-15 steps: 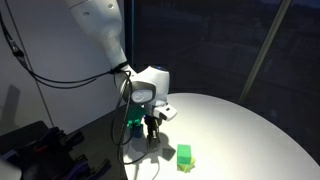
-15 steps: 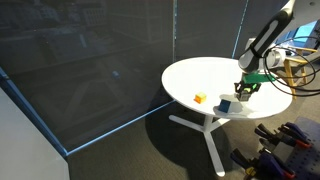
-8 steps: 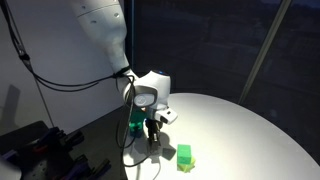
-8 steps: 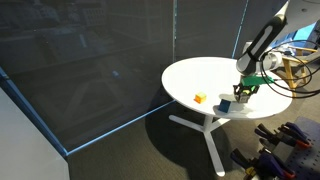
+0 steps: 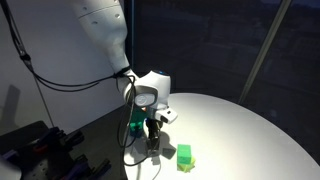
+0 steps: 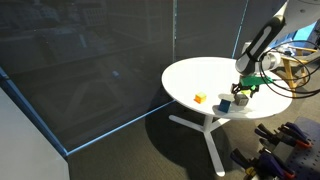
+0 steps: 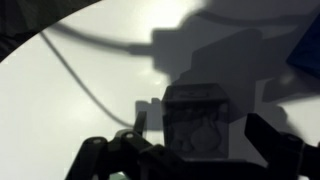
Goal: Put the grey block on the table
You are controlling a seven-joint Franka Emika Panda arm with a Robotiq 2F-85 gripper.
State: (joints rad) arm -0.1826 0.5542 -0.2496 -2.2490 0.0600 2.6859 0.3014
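We see the Robotiq gripper (image 7: 196, 138) low over the large round white tabletop (image 6: 200, 75) | small plain grey cube (image 7: 198, 112) between its fingers, which are wide open and do not clamp it | bright green block (image 5: 184, 154) near | blue cube (image 6: 226, 104) just beside | small orange block (image 6: 200, 98) farther off.

The arm (image 5: 100, 30) wears a smooth, rounded white shell, with thin black cables (image 5: 20, 50) looping beside it. A white wrist housing (image 5: 152, 82) carries the black gripper (image 5: 152, 141).
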